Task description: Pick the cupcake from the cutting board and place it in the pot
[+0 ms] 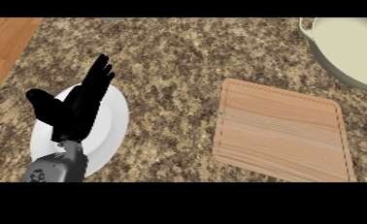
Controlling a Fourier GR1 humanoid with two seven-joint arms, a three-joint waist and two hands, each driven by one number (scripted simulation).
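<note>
the cupcake is nowhere we can find in the head view: the cutting board (281,132) carries nothing, and the part of the pot (342,48) that shows holds only its pale inside, so we cannot tell where the cupcake is or how it looks. the cutting board is a light wooden slab with rounded corners and a groove running round its rim, its grain lying in long bands. it sits on the right half of the counter (186,58), turned a little so that its far left corner points up and its near right corner reaches the view's lower edge. the pot stands at the counter's far right corner, only a small gap from the board, cut off by the view's right edge; we see a grey wall, a cream interior and a small handle at its far left.

the left hand (77,106) is the only hand we see. its grey forearm (57,167) comes in from the lower edge at the counter's left side and rises nearly straight. the black hand stands above a white plate (114,121) that lies near the counter's left edge. its fingers (99,75) are straight and together, pointing toward the far edge and leaning slightly right, past the plate's far rim. the thumb (41,103) is spread wide to the left. the hand is fully open and has hold of nothing. a strip of wooden floor (14,39) shows past the counter's far left corner.
</note>
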